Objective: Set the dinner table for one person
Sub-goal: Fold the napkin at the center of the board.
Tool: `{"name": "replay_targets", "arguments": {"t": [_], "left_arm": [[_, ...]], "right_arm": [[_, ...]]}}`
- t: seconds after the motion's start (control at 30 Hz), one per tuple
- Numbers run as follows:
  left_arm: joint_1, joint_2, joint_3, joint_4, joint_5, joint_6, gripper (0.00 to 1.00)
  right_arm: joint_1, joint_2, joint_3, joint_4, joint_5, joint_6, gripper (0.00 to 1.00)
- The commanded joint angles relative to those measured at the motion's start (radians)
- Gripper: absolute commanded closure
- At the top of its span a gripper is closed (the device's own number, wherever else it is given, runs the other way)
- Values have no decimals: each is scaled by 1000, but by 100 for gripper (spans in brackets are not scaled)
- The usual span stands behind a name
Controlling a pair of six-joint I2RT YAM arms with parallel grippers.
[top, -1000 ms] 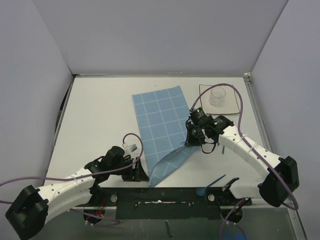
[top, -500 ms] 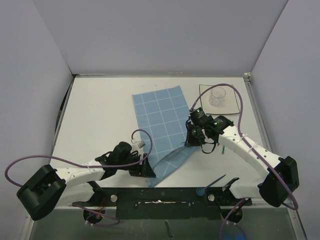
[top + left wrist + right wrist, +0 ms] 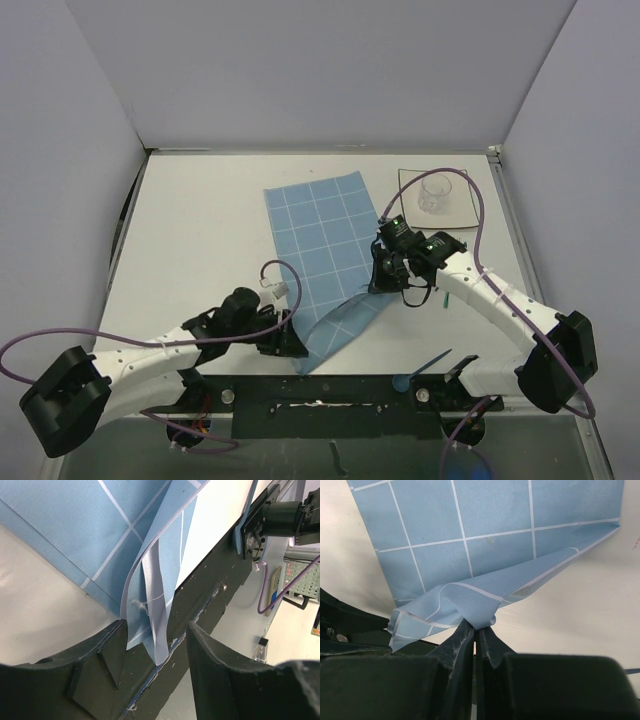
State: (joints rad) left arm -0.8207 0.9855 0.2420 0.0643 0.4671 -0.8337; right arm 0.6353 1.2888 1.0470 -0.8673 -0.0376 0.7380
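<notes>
The blue grid placemat (image 3: 318, 232) lies on the white dinner table (image 3: 200, 230), its near half folded up and over. My right gripper (image 3: 385, 281) is shut on a bunched fold of the placemat (image 3: 495, 530), pinched at the fingertips (image 3: 477, 626). My left gripper (image 3: 291, 346) is at the table's near edge. Its jaws are open, with the placemat's hanging near corner (image 3: 156, 642) between the two fingers (image 3: 107, 652), not clamped. In that view the left gripper (image 3: 157, 626) shows a clear gap on the right side of the corner.
A square dark-rimmed plate (image 3: 458, 212) with a clear glass (image 3: 435, 193) on it stands at the back right. A thin green stick (image 3: 441, 297) and a blue utensil (image 3: 432, 361) lie near the right arm. The black mounting rail (image 3: 320, 405) runs along the near edge.
My left arm has reached right to the placemat's near corner, and its jaws have narrowed around it. The right gripper has held still with the fold.
</notes>
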Motion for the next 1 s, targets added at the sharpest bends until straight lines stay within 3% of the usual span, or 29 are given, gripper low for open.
{"name": "replay_targets", "arguments": {"t": [0.0, 0.43, 0.5, 0.63, 0.97], "left_arm": [[-17, 39, 18, 21, -7, 2, 52], [-86, 171, 54, 100, -41, -4, 53], [-102, 180, 62, 103, -52, -4, 61], [-112, 185, 88, 77, -74, 6, 100], [-126, 133, 199, -120, -138, 99, 100]], "right_arm": [[-4, 5, 0, 42, -7, -3, 100], [-10, 9, -20, 50, -7, -11, 100], [-12, 7, -25, 52, -6, -11, 100], [-15, 4, -31, 54, -7, -11, 100], [-16, -14, -42, 55, -8, -5, 100]]}}
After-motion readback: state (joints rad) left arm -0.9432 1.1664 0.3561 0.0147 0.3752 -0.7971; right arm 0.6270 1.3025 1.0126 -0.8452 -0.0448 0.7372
